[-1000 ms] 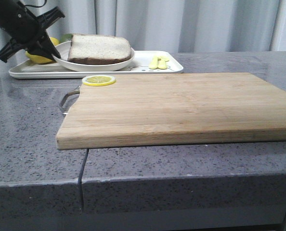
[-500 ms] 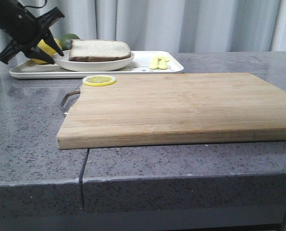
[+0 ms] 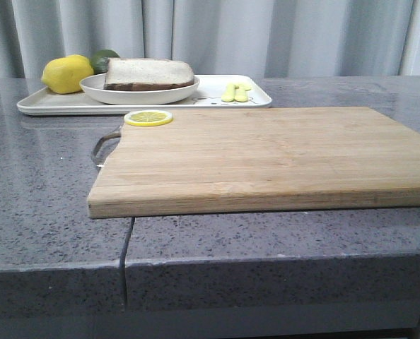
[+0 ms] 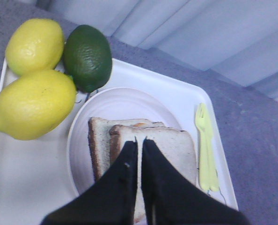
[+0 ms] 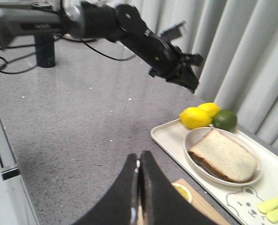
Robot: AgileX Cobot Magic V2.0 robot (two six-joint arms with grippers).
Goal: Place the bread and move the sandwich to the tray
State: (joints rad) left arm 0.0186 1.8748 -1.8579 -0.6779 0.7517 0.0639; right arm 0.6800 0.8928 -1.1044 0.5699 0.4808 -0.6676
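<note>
In the front view we see a gray stone surface [image 3: 47, 183] with a big wooden cutting board [image 3: 266, 159] on it, and a lemon slice [image 3: 148, 118] sits on the board's far left corner. Behind the board lies the white tray [image 3: 51, 104]. On the tray stands a round white plate [image 3: 139, 92], and the sandwich [image 3: 150, 73] is in that plate. A yellow lemon [image 3: 67, 73] sits beside the plate, with a bit of something green [image 3: 102, 58] behind it. This view shows no arm at all. The left wrist view looks down from above and tells us more: there are two lemons, a dark green fruit touches them, and a small yellow fork [image 4: 206, 147] lies on the tray next to the plate. Here we see two bread slices in the sandwich, one on top of the other and a bit shifted. The left end effector [image 4: 139, 143] hangs over the sandwich with its two black fingers pressed together, holding nothing. The right wrist view shows a little bear drawing [image 5: 242, 200] on the tray, which the other views do not show clearly. It also shows the left arm [image 5: 129, 28] up in the air, above the tray. The right end effector [image 5: 139, 161] has its fingers together too, with nothing between them.
</note>
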